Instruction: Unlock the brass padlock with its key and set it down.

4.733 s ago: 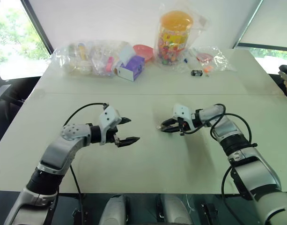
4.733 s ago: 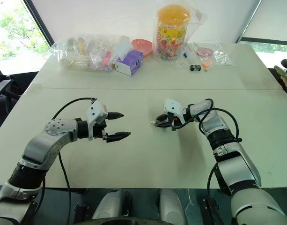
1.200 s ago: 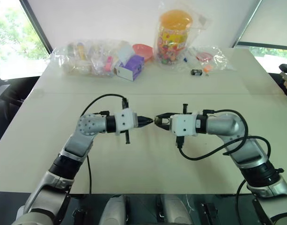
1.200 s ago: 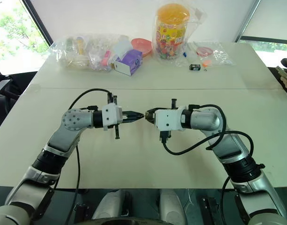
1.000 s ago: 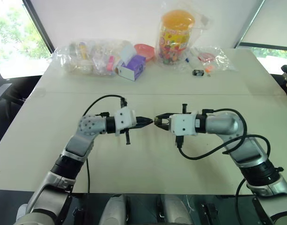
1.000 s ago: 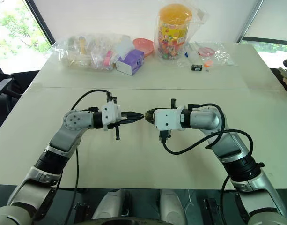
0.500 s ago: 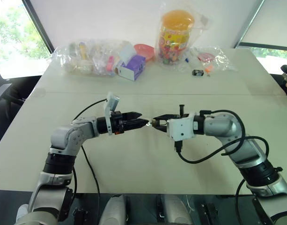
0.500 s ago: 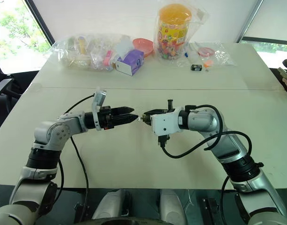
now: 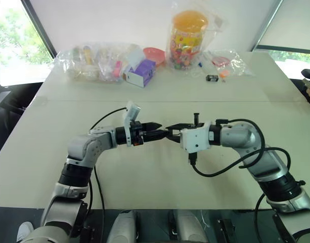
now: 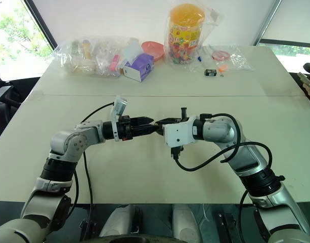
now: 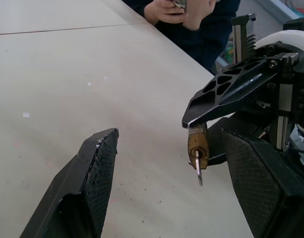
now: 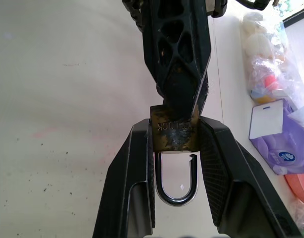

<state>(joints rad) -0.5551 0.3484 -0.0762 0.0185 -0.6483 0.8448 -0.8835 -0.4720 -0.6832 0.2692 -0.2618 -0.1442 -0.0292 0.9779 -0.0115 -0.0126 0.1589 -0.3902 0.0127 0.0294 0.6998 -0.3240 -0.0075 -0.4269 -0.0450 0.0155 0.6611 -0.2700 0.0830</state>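
Note:
The brass padlock [image 12: 174, 134] hangs above the table, its body pinched between the fingers of my right gripper [image 12: 175, 126], which is shut on it. Its silvery shackle [image 12: 175, 191] points back toward that wrist, and one leg shows a notched end just outside the body. A small key [image 11: 198, 171] sticks out of the padlock [image 11: 197, 145]. My left gripper [image 11: 169, 136] is open, its two fingers spread wide on either side of the lock and touching nothing. Over the table's middle the left gripper [image 9: 159, 130] and right gripper [image 9: 171, 132] meet tip to tip.
Along the table's far edge lie clear bags of small items [image 9: 91, 61], a purple box [image 9: 141, 72], a tall candy jar [image 9: 189, 35] and a small black object [image 9: 212, 78]. A person's hands [image 11: 179, 10] show past the table's right side.
My left gripper was wide open, away from the lock. It has narrowed a little and moved over to the lock. The right gripper rose and moved over.

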